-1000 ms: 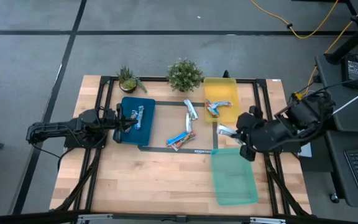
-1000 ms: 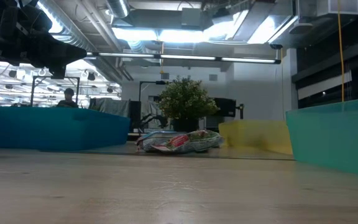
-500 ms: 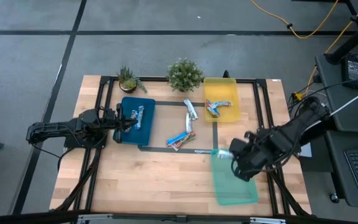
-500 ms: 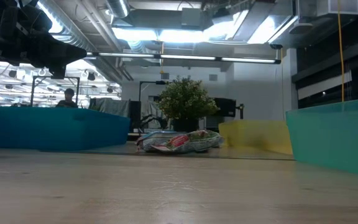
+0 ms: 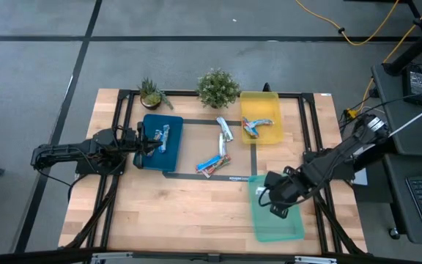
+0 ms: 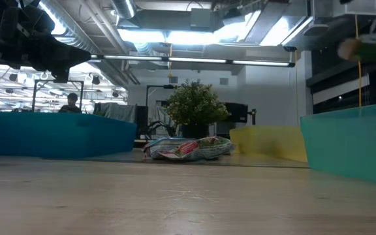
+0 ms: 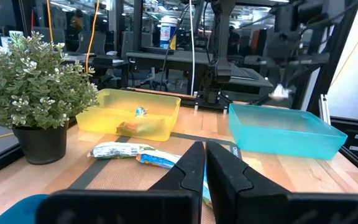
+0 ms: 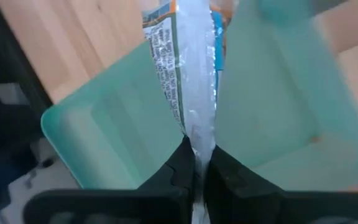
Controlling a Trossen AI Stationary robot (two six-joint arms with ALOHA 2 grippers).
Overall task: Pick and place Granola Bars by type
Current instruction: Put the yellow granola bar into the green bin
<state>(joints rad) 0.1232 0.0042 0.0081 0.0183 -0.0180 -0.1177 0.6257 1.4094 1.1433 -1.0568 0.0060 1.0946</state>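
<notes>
My right gripper point(image 5: 268, 195) hovers over the green tray point(image 5: 278, 220), shut on a silvery-white and blue granola bar point(image 8: 188, 68). Two bars lie flat in the blue tray point(image 5: 161, 137). Several more rest on the table's middle point(image 5: 215, 163), one lies farther back point(image 5: 226, 130), and some sit in the yellow tray point(image 5: 256, 126). In the low view the middle bars show as a heap point(image 6: 188, 148). My left gripper point(image 5: 147, 143) waits shut at the blue tray's left rim; its fingers point(image 7: 191, 174) hold nothing. My right gripper pinches the silvery bar by one end point(image 8: 199, 140) between its two fingers. The bar runs on from the fingers, in line with them, lifted clear above the green tray's floor point(image 8: 117, 124). How far back it reaches between the fingers is hidden.
Two potted plants point(image 5: 217, 88) point(image 5: 152, 93) stand at the table's far edge. Black frame rails point(image 5: 308, 125) run along the table's sides, and dark tape lines point(image 5: 196, 174) mark its middle. Bare wood point(image 5: 182, 213) lies toward the near edge.
My right gripper has lowered the silvery bar from high in the air near the yellow tray toward the near edge and somewhat left, ending above the green tray. It has stayed shut on the bar. The left arm and the other bars have not moved.
</notes>
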